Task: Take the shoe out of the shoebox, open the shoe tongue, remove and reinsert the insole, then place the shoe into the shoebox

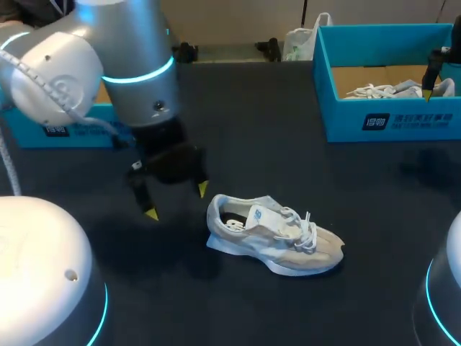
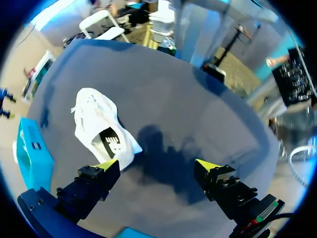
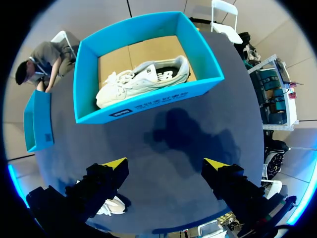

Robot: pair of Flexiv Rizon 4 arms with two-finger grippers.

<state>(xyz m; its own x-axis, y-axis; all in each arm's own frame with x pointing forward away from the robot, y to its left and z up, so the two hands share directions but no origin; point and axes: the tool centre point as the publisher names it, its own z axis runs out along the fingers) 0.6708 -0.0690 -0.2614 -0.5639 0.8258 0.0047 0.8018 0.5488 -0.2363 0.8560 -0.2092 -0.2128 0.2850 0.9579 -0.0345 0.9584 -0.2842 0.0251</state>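
A beige and white shoe [image 1: 274, 235] lies on its sole on the dark table, toe pointing right, tongue and laces loose. My left gripper [image 1: 177, 201] hovers open just left of its heel. In the left wrist view the shoe [image 2: 101, 128] is ahead of one finger and nothing is between the fingers of the gripper [image 2: 156, 165]. A second shoe [image 3: 143, 78] lies in the open blue shoebox [image 3: 148, 105] at the back right [image 1: 389, 120]. My right gripper [image 3: 166, 164] hangs open, high above the table in front of the box; one fingertip [image 1: 427, 92] shows in the head view.
A blue shoebox [image 1: 65, 131] lies at the back left behind my left arm, also seen in the right wrist view. Dark table surface stretches between the shoe and the shoebox.
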